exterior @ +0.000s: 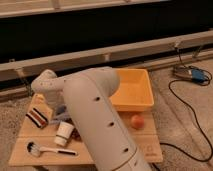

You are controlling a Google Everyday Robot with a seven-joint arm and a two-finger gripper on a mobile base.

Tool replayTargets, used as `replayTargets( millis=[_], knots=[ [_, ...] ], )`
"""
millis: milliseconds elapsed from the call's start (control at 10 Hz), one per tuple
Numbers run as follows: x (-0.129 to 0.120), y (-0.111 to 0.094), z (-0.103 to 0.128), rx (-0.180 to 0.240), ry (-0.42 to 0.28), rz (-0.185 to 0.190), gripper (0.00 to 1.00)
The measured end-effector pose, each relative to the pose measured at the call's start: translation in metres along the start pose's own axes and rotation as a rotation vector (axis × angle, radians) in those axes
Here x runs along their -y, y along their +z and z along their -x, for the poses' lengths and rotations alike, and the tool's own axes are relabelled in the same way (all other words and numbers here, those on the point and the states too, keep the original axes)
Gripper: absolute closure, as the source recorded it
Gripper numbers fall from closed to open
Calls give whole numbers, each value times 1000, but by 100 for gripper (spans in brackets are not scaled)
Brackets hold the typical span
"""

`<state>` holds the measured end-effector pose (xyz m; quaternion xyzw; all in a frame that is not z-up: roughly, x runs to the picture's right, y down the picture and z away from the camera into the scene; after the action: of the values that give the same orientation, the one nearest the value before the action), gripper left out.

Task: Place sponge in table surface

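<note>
- Your robot's thick white arm (95,115) fills the middle of the view. It rises from the bottom edge, bends at a rounded elbow above the middle of the table, and reaches left to a second rounded joint (45,82) over the far left corner.
- From that joint the wrist turns downward. The tool (45,102) hangs low over the left part of the light brown wooden plank table (150,150), just behind a dark item with red and white stripes (37,117).
- You cannot tell from this view whether the tool is wide or narrow, nor whether it holds anything.
- The small blue soft sponge cannot be clearly made out. A grey-blue soft patch (61,112) lies on the table just right of and below the tool, against the arm's outline. You cannot tell whether that patch is the sponge or a cloth.
- A white cup (64,134) stands just in front of that patch, and a white long-handled utensil (50,149) lies near the front left edge.
- An orange-yellow plastic tub (135,90) sits on the far right part of the table. A small orange ball (136,121) lies in front of it, well apart from the tool.
</note>
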<state>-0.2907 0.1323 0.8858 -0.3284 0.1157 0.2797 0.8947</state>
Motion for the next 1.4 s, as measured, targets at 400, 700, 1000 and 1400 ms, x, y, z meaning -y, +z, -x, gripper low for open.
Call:
replayTargets(
  millis=[400,700,1000,1400],
  knots=[
    [-5,4,-1,-10,-1,4,74],
    [-2,-13,-5,21,4,7,99],
    [4,-59,-9,103,4,10,100],
    [10,-96,-9,223,8,31,100]
  ],
)
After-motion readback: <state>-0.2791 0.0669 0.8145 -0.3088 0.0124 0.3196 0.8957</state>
